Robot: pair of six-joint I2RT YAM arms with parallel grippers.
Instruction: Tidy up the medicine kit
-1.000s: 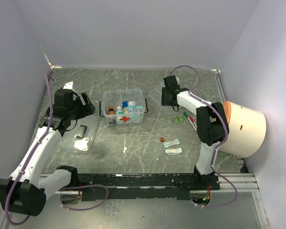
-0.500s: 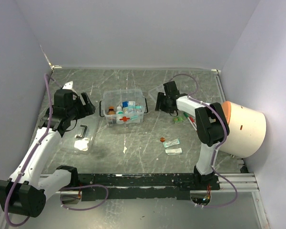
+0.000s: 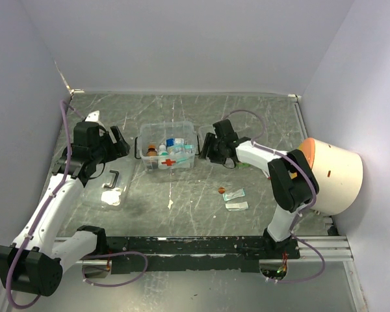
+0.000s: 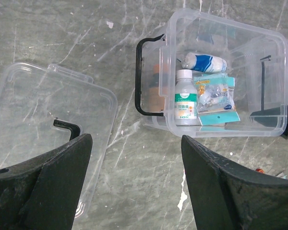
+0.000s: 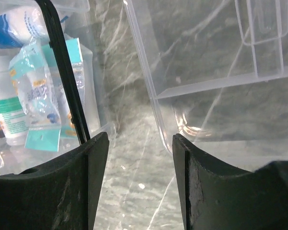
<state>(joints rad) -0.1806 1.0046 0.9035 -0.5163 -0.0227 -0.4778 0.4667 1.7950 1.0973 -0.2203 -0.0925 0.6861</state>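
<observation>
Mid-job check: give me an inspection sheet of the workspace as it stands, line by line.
Surface: grey marbled table, white scuffs.
Job's things: medicine kit uncovered, with a bottle and packets inside.
Clutter: clear lid flat to the kit's left; compartmented tray at its right; two sachets and a small orange item loose.
Hands: left hand open, empty, above lid and kit; right hand open, between the kit's side handle and the tray.
Cables: purple cable along each arm, no snag seen.
Surroundings: plain walls; white drum at right.
</observation>
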